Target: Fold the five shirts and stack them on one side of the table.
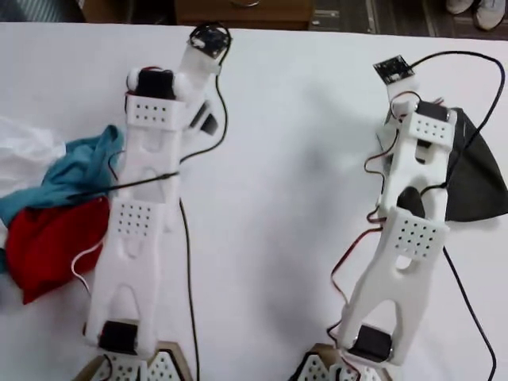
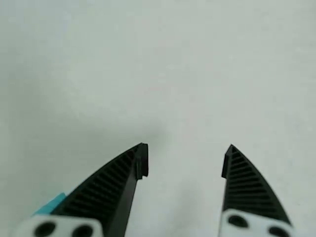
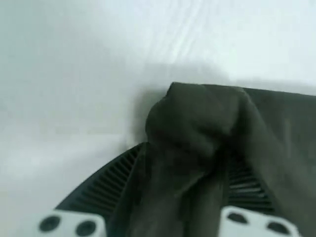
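Observation:
My right gripper (image 3: 190, 165) is open around a bunched fold of the black shirt (image 3: 207, 123), which lies just above the white table. From above, the black shirt (image 1: 476, 178) spreads out to the right of the right arm (image 1: 417, 151). My left gripper (image 2: 185, 160) is open over bare tabletop with nothing between its fingers. In the high view it sits at the far left-centre (image 1: 203, 119). A heap at the left edge holds a red shirt (image 1: 48, 246), a teal shirt (image 1: 79, 167) and a white shirt (image 1: 24, 143), all crumpled.
The white table (image 1: 286, 182) has free room between the two arms. Black and red cables (image 1: 189, 262) run along each arm. A sliver of the teal shirt (image 2: 52, 203) shows beside my left finger.

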